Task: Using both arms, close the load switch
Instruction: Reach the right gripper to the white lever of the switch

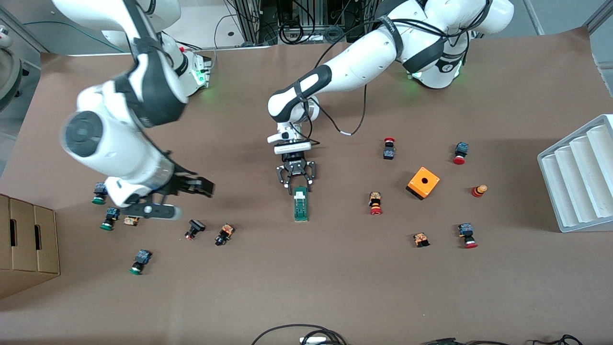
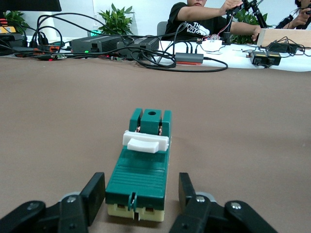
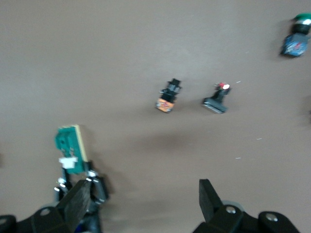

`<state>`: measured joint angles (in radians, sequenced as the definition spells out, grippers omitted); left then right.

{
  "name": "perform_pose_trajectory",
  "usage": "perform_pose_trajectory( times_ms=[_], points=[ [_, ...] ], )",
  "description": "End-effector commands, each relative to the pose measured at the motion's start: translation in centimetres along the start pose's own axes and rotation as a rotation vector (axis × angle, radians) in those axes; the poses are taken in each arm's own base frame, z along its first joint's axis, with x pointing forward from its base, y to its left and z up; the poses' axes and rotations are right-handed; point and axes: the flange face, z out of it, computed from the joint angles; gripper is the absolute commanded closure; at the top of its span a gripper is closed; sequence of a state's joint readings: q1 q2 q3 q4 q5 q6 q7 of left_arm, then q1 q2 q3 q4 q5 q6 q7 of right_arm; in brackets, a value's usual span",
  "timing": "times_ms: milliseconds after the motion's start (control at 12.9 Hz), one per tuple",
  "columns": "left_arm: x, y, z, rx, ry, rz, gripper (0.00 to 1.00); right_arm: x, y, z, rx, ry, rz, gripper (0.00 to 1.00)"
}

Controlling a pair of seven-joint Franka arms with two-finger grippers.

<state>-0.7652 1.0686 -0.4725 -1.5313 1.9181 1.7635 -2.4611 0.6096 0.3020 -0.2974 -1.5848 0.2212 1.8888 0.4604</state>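
Note:
The load switch (image 1: pixel 300 205) is a narrow green block with a white tab (image 1: pixel 300 195), lying mid-table. My left gripper (image 1: pixel 297 183) is low at the switch's end farther from the front camera. In the left wrist view its open fingers (image 2: pixel 96 190) straddle that end of the switch (image 2: pixel 142 167), with a small gap on each side. The white tab (image 2: pixel 145 141) sits across the switch's top. My right gripper (image 1: pixel 201 187) is open and empty, up in the air toward the right arm's end. In the right wrist view (image 3: pixel 144 194) it looks down on the switch (image 3: pixel 70 144) off to one side.
Two small push buttons (image 1: pixel 194 229) (image 1: pixel 224 234) lie below the right gripper, with green-capped ones (image 1: pixel 110 219) beside them. Red-capped buttons (image 1: pixel 376 203) and an orange box (image 1: pixel 423 182) lie toward the left arm's end, near a white ribbed tray (image 1: pixel 579 175). A cardboard box (image 1: pixel 26 244) stands at the table's edge.

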Motion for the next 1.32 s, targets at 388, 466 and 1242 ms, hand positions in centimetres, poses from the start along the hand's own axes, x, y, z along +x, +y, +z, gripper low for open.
perform_pose_trajectory(
  times_ms=[388,466,1242],
  points=[
    [0.4,0.2,-0.3,0.016,0.008,0.008,0.41,-2.7,-11.2,7.2,0.058,0.022,0.441,0.0],
    [0.6,0.2,-0.2,0.017,0.011,0.006,0.41,-3.3,-12.2,8.2,0.056,0.022,0.5,0.0],
    [0.5,0.1,-0.2,0.022,0.012,0.005,0.46,-11.1,-17.4,21.1,0.13,0.056,0.837,0.16]
  ],
)
